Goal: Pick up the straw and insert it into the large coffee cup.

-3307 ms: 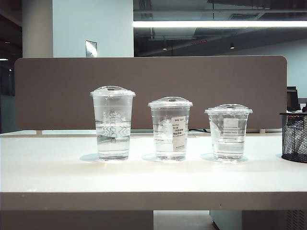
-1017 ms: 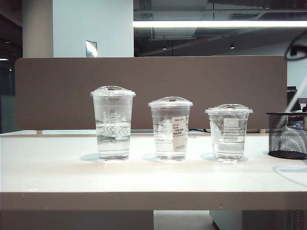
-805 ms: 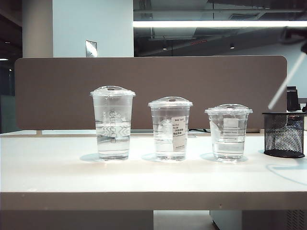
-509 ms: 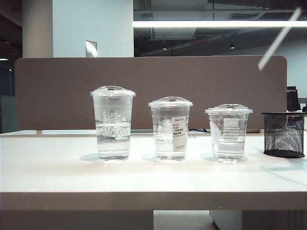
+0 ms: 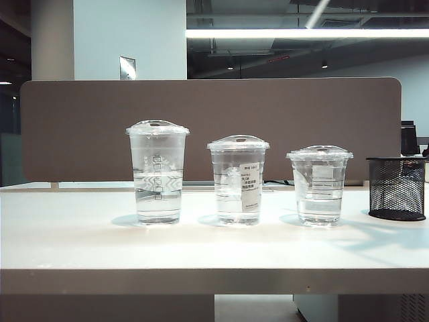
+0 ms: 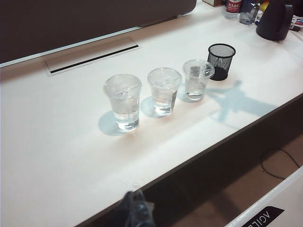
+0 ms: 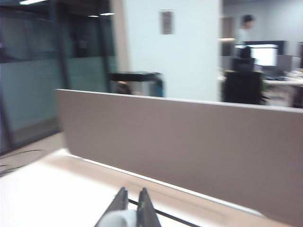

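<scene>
The right gripper [image 7: 129, 208] pinches the straw [image 5: 317, 13] high above the cups; the left gripper [image 6: 135, 210] looks shut. A wobbling tip could miss the large coffee cup [image 5: 157, 172]

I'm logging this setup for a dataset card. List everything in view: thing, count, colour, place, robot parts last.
large coffee cup: one, clear with domed lid, left end of the row of cups.
mid-height cup: one, clear with white label, middle of the row.
short cup: one, clear, right end of the row.
straw: one, white, slanted, high in the air above the cups, only part showing.
mesh holder: one, black, on the table right of the short cup.
table: one, white, under everything.
divider panel: one, grey-brown, behind the cups.
left gripper: dark, held back off the table's near edge.
right gripper: shut on the straw, raised.
</scene>
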Motion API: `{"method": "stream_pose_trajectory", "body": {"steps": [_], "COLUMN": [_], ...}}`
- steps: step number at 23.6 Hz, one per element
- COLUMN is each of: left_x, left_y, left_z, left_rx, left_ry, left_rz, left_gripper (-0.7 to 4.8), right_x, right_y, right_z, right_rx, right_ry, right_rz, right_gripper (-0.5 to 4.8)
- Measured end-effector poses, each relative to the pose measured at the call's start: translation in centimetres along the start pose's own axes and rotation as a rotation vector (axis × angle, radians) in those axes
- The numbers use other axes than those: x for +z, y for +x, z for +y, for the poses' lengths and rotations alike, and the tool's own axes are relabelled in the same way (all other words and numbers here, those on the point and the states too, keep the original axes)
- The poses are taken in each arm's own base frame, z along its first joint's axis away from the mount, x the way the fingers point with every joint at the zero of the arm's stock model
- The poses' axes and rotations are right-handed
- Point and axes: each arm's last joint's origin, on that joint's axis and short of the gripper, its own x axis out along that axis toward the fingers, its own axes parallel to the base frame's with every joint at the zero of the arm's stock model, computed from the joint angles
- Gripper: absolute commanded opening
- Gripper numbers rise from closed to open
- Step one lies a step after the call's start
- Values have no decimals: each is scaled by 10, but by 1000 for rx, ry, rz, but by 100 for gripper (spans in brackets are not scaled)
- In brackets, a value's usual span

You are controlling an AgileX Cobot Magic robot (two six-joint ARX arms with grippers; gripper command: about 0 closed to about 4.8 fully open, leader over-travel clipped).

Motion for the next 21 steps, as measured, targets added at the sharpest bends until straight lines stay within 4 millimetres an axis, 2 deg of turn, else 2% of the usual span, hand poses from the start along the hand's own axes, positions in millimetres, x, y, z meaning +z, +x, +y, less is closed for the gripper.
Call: {"method": "stream_pose_trajectory", "body": {"steps": [3, 6, 14, 21], "left_x": [0, 0, 0, 0], "left_y": [0, 0, 0, -1], "left_z": [0, 0, 0, 0], "left_rx": [0, 0, 0, 0], "left_ry": [0, 0, 0, 1], "left_rz": [0, -1, -1, -2], "left_gripper": [-3, -3, -3, -3], "right_x": [10, 10, -26, -59], "right_y": [11, 33, 91, 112], "right_z": [10, 27, 61, 89], "right_rx": [99, 197, 338, 424], "right_ry": [2, 33, 110, 126], "right_rz": [-12, 15, 154, 272], "right_gripper": [40, 40, 40, 40]}}
